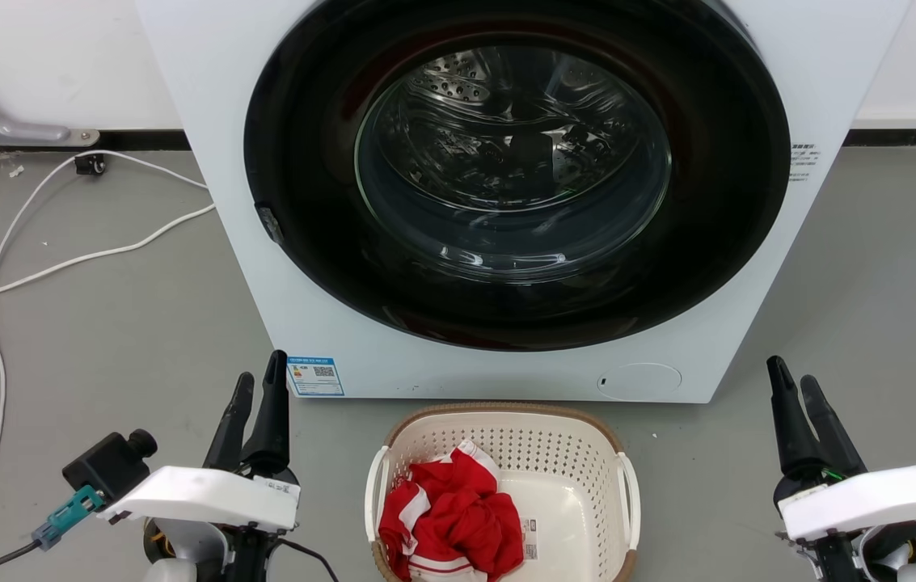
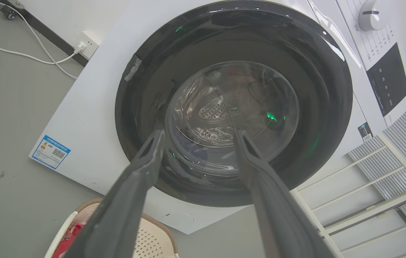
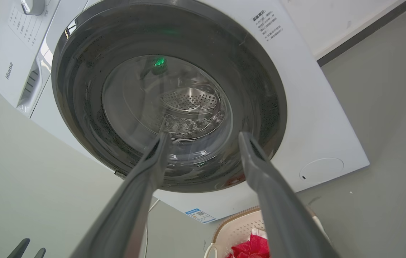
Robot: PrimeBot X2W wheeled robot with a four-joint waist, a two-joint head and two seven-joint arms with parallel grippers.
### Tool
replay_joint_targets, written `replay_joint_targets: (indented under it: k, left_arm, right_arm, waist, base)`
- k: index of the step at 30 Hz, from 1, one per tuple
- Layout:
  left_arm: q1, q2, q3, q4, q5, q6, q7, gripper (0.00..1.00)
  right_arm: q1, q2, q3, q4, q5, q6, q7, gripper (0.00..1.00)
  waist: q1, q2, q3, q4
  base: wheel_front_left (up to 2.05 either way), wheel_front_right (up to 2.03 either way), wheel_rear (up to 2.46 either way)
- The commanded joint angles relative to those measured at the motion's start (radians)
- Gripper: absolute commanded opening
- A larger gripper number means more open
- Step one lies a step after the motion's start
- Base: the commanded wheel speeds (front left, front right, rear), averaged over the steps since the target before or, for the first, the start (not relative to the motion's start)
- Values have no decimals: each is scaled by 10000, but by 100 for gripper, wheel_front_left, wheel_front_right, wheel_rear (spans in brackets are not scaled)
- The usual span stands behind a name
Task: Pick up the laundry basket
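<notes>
Left gripper (image 1: 260, 372) open and empty, low at the left of the head view, fingers aimed at the washer (image 1: 215, 97); right gripper (image 1: 792, 373) open and empty too, mirrored at the right. Easy to see the gaps from the head camera, each pair of fingers apart in an open V. Plain in the wrist views too, with a wide space between the fingers and the round dark door (image 2: 231, 107) showing through. Laundry basket (image 1: 563, 453) on the grey floor (image 1: 102, 339), between the two grippers and apart from both, its far rim just short of the washer's bottom front edge, below the blue label (image 1: 314, 377) and the round flap (image 1: 639, 380). Red-and-white garment (image 1: 458, 517) heaped in the basket's left half, bare cream bottom and a small label to its right. Added by the left wrist view: a corner of the basket low behind the left finger, plus the control panel (image 2: 389, 79), a dial (image 2: 371, 14) and a white rack (image 2: 367, 200) beside the washer. Added by the right wrist view: the basket's rim and a handle at the bottom edge beside the right finger, brand lettering (image 3: 9, 70) on the washer's upper front, and probably the left gripper's two fingertips in the lower left corner. White cable (image 1: 61, 263) across the floor left of the washer, toward the wall.
</notes>
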Motion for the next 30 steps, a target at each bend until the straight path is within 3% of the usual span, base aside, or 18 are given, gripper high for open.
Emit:
replay_joint_targets:
  k: [1, 30]
  left_arm:
    - [-235, 32, -70, -80, 555, -5, -128, 100]
    - [-642, 217, -582, 566, 4415, 154, -882, 100]
  right_arm:
    - [59, 2, -13, -265, -628, 3, 20, 100]
    - [589, 47, -70, -1091, -4654, 2, 299, 100]
  waist:
    - [0, -1, -4, 15]
    - [0, -1, -14, 49]
  base:
    - [0, 0, 0]
    - [0, 0, 0]
